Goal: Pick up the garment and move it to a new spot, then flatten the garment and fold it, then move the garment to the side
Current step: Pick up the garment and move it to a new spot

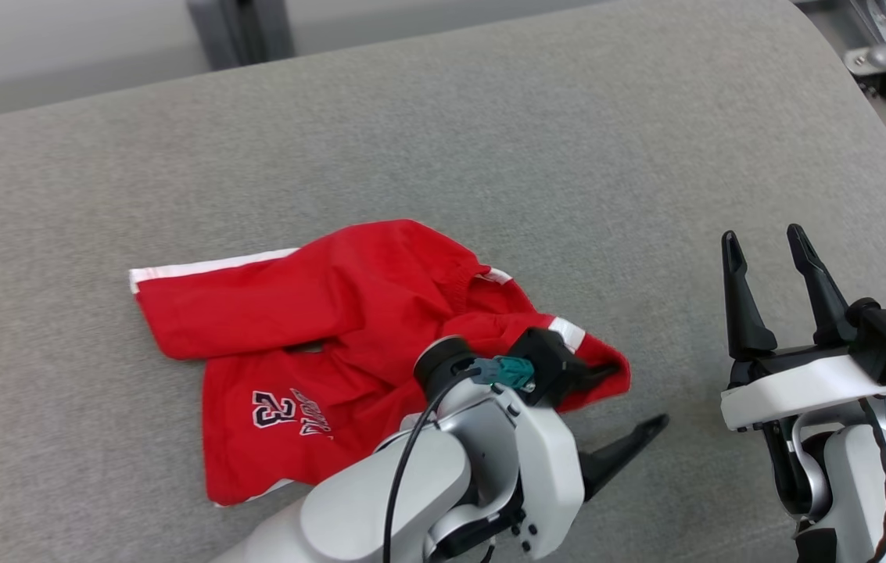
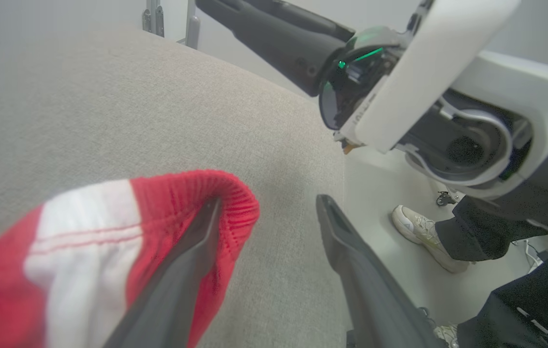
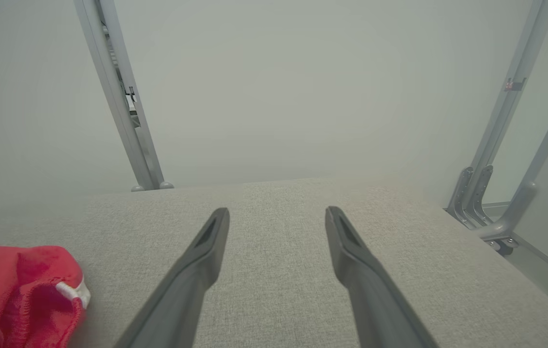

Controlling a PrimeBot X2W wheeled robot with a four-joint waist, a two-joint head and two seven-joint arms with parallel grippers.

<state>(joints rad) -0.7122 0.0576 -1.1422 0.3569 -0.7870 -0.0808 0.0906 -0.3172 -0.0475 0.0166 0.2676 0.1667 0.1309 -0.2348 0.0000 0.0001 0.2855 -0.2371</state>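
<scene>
Two grippers are over a grey padded surface [image 1: 489, 141], and you have one red garment [image 1: 333, 328] lying on it. The garment sits left of centre in the head view, rumpled and partly folded over itself, with white trim along its edges and a dark printed number 23 [image 1: 274, 408] near the corner closest to the robot.

Your left gripper [image 1: 634, 395] is at the garment's right-hand edge, with its two dark fingers spread apart. In the left wrist view, the ribbed red hem with its white stripe is draped over the tip of one finger [image 2: 191, 261]. The other finger [image 2: 351, 251] lies over bare grey fabric just beside the hem, and nothing is pinched between them.

Your right gripper [image 1: 762, 238] is further right, well apart from the garment, with its fingers also spread wide and pointing away from the robot above bare padding.

Beyond the surface's edge, the left wrist view shows a person's pale shoe [image 2: 419, 227] and a dark trouser leg [image 2: 477, 232] on the floor. The right wrist view shows grey metal frame posts [image 3: 124, 106] behind the surface.
</scene>
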